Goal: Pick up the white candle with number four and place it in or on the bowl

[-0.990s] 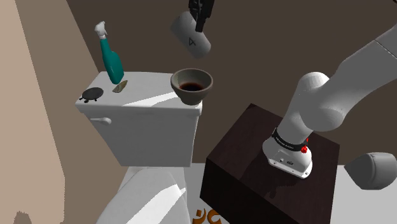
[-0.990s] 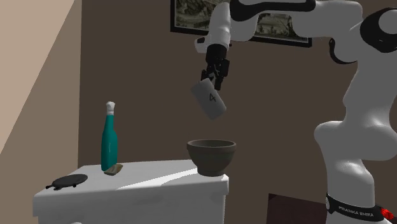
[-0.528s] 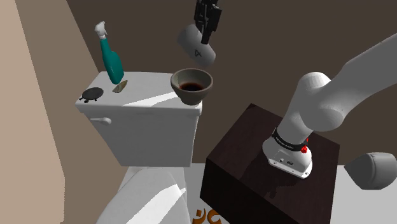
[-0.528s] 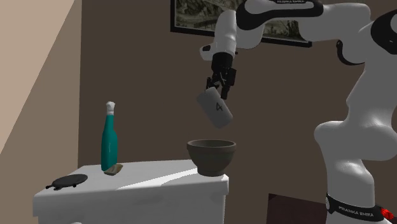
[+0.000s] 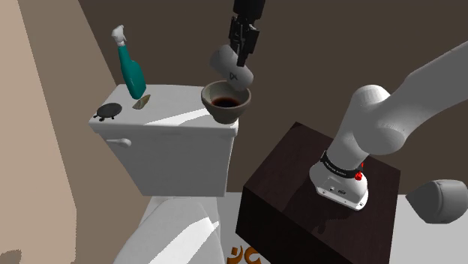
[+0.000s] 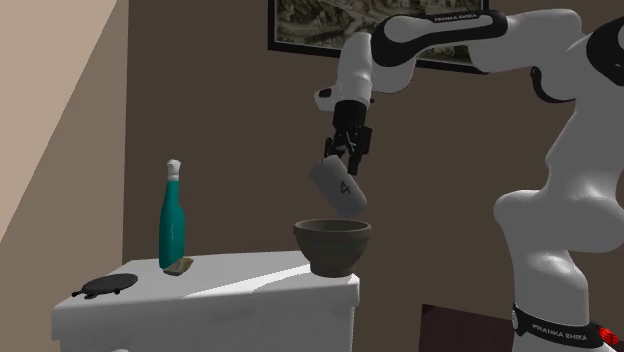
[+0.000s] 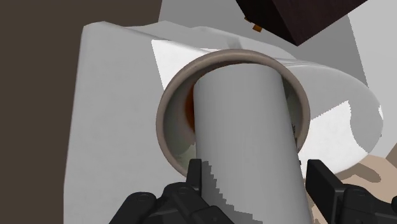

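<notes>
My black gripper (image 5: 243,46) is shut on a pale grey cylinder candle (image 5: 232,67) marked with a four, holding it tilted in the air. The candle (image 6: 339,187) hangs just above the rim of the brown-grey bowl (image 6: 332,243), apart from it. That bowl (image 5: 226,101) stands on the white toilet tank lid (image 5: 161,112), near its right end in the shoulder view. Along the hand, the candle (image 7: 247,140) runs out from between my fingers (image 7: 194,175) and covers much of the bowl's (image 7: 167,108) mouth. A dark reddish patch shows inside the bowl.
A teal spray bottle (image 5: 131,66) stands at the tank's far left, with a small tan object (image 5: 140,103) and a black disc (image 5: 109,112) nearby. A dark wooden stand (image 5: 315,195) holds the arm's base. A framed picture (image 6: 372,35) hangs on the brown wall.
The gripper has come down with the candle toward the bowl, moving slightly to the second exterior view's right. The candle now hangs just over the rim.
</notes>
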{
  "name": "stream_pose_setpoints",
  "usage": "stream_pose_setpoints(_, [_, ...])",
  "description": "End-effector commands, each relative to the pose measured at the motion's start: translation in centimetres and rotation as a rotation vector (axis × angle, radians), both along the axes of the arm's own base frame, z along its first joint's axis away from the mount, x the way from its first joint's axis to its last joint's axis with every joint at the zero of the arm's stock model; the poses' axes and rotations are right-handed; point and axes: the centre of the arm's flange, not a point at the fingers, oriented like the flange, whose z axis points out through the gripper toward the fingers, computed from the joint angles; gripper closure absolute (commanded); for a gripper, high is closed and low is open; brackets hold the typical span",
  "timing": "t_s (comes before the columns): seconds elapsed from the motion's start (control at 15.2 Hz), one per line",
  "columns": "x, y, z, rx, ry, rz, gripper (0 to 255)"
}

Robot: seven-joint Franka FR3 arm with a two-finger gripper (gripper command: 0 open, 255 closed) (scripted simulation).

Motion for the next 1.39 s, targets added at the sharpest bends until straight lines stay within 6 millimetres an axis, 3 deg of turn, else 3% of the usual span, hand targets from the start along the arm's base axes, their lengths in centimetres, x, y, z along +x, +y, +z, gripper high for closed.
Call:
stream_pose_setpoints(0.0, [0.0,0.1,-1.1,0.000,-0.001,0.000,255])
stream_pose_setpoints(0.13, [0.0,0.1,-2.1,0.000,-0.001,0.000,255])
stream_pose_setpoints(0.66, [0.0,0.1,-2.1,0.000,-0.001,0.000,255])
stream_pose_setpoints(0.73, [0.0,0.1,-2.1,0.000,-0.001,0.000,0])
stream_pose_setpoints(1.06, [0.0,0.1,-2.1,0.000,-0.001,0.000,0])
stream_pose_setpoints(1.32, [-0.3,-0.9,2.8,0.000,-0.001,0.000,0])
